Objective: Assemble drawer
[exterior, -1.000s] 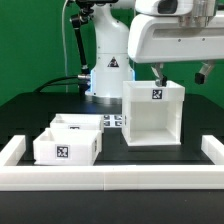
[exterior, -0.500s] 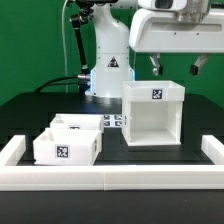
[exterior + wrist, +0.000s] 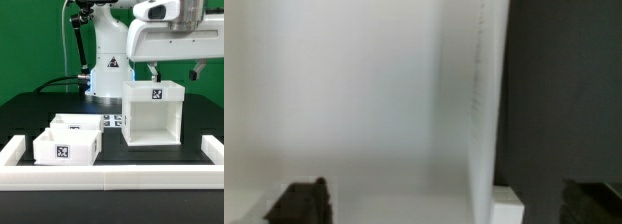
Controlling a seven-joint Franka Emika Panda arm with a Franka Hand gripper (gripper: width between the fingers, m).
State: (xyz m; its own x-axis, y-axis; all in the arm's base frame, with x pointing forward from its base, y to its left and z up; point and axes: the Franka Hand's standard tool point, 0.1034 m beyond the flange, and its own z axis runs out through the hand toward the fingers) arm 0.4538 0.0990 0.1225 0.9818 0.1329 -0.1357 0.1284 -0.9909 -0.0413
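Note:
The large white hollow box of the drawer (image 3: 152,115) stands upright on the black table, open side facing front, with a tag on its top edge. Two small shallow trays (image 3: 65,148) (image 3: 78,125) lie one behind the other at the exterior view's left, each tagged. My gripper (image 3: 176,74) hangs open and empty just above the box's top. In the wrist view the gripper (image 3: 446,205) shows two dark fingertips (image 3: 299,202) wide apart. The box's white surface (image 3: 349,100) and one wall edge (image 3: 487,100) lie between them.
A low white border wall (image 3: 110,178) runs along the front and up both sides. The marker board (image 3: 113,120) lies flat between the trays and the box. The arm's base (image 3: 108,70) stands behind. Dark table (image 3: 562,90) shows beside the box.
My gripper has shifted a little toward the exterior view's left above the box, staying open. The box and trays have not moved.

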